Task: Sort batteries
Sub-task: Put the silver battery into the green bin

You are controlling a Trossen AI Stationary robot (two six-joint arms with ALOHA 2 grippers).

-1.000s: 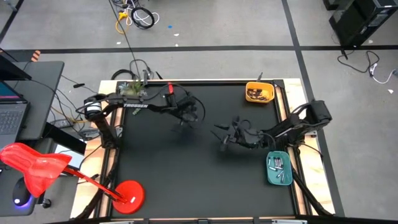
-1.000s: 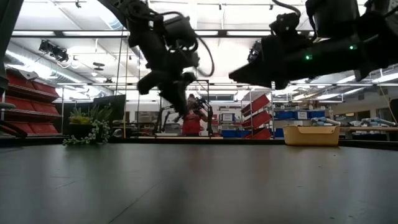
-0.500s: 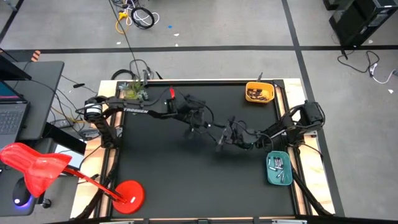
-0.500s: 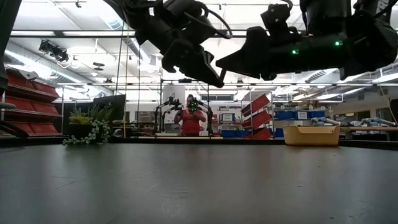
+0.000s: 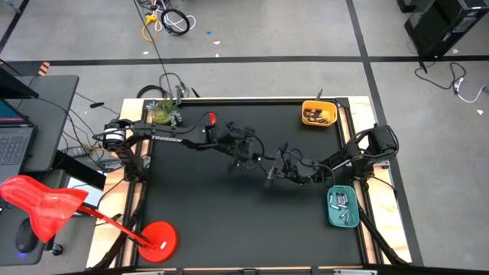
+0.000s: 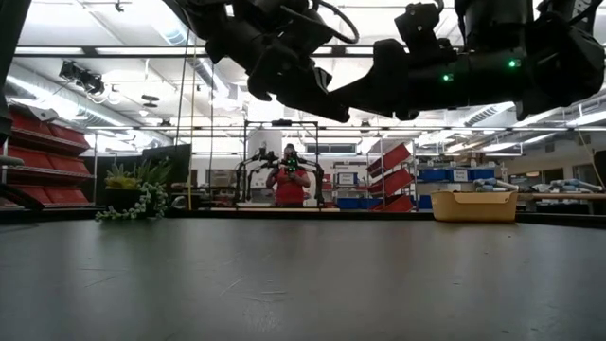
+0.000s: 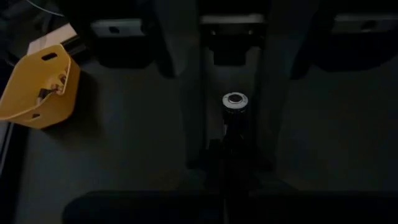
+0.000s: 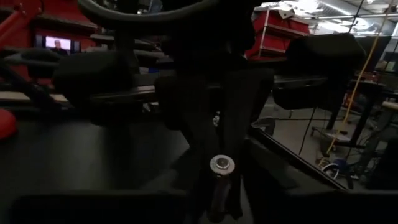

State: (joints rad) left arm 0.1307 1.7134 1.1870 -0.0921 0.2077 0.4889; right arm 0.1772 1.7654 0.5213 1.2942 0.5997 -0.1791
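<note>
Black table (image 5: 199, 221), rectangular, pale wooden edging, set on a grey floor. Left arm (image 5: 172, 139), dark, reaching from the table's far left corner toward the centre. Right arm (image 5: 348, 156), dark, reaching from the right edge toward the centre; the two meet tip to tip above mid-table, raised clear of the surface in the low view. Red stand (image 5: 46, 200) with a round red base, on the table's near left corner. Laptop (image 5: 14, 145) on a side desk to the left of the table. Person in a red top (image 6: 290, 182), standing in the room well behind the table. Yellow tray (image 5: 306, 107), far right corner of the table, holding small dark items (image 5: 318, 115) too small to identify. Teal tray (image 5: 331, 217), near the right edge, holding several silvery-white batteries (image 5: 341, 205). Small green plant (image 5: 162, 113), far left corner. Left gripper (image 5: 258, 158), closed narrow around one battery (image 7: 234, 102), which has a dark body and a silvery end cap and juts forward from the fingertips, above mid-table. Right gripper (image 5: 279, 171), just beside the left one and facing it, also closed narrow around that battery.
</note>
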